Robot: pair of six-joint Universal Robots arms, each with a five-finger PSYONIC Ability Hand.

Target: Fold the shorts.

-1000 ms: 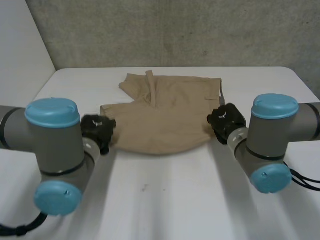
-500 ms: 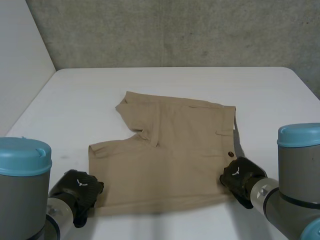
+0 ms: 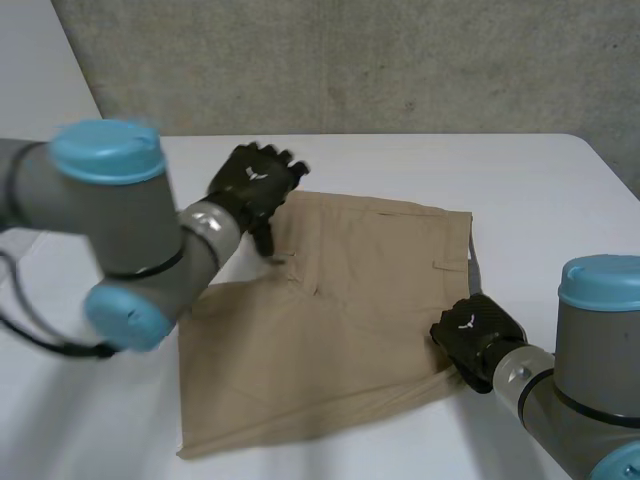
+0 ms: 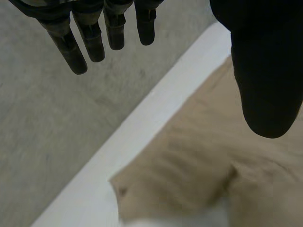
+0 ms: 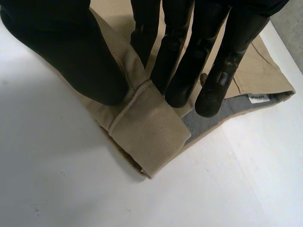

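Tan cotton shorts (image 3: 350,300) lie spread flat in the middle of the white table (image 3: 520,170). The waistband (image 3: 462,235) faces the table's right edge and the legs face its left edge. The near leg reaches close to the near edge.

Right hand (image 3: 475,335) has the waistband corner nearest the table's near edge. In its wrist view the thumb (image 5: 61,52) is on one side and the fingers (image 5: 182,71) on the other, with a rolled lip of waistband pinched between them (grey lining (image 5: 203,124) and a white label (image 5: 258,98) show just past the fingertips). So it's gripping cloth. My read: it either anchors that corner or is set to lift it for the fold.

Left hand (image 3: 255,185) is above the far leg's hem, on the side of the shorts facing the table's far-left corner. In its wrist view the fingers (image 4: 90,42) are straight and the thumb (image 4: 267,71) is well apart. Nothing sits between them and the cloth lies below. The hand is slack and empty; it looks like a reach for the hem, with the grasp not yet made.

Judgement: the fold has barely begun, since the shorts are one flat layer apart from that rolled corner. The next move probably needs the left hand to pinch the hem so both ends lift together. Risk: the thick waistband roll slips out of the right pinch, or the pinch only catches the top layer.
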